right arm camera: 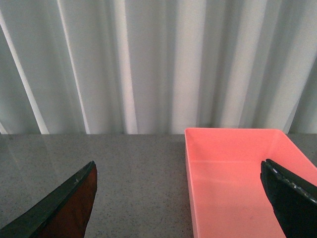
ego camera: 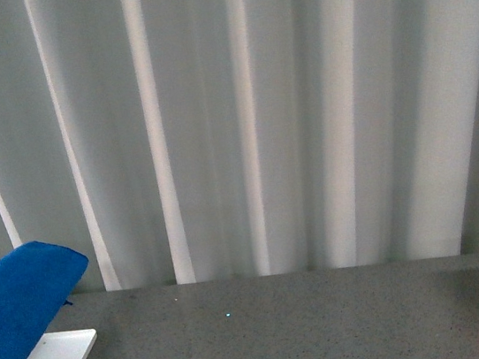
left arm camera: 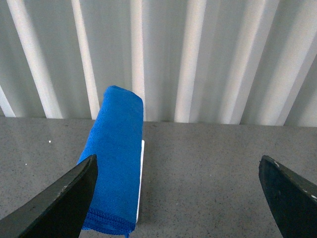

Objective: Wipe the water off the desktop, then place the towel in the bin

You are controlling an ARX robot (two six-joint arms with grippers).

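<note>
Speckled grey desktop (ego camera: 288,333), curtain (ego camera: 240,117) behind: smooth folded blue towel (left arm camera: 116,158), long axis pointing away from left claw (left arm camera: 178,157); it & right claw (right arm camera: 178,162) agape.

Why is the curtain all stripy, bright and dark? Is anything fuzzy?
Front view: the curtain shows pale stripes where light catches its folds, with grey shade between; tiny specks glint on the desktop. Left wrist view: the towel looks sharp, its weave showing. Right wrist view: the bin is evenly lit, and one dark jaw shows a reddish tint.
</note>
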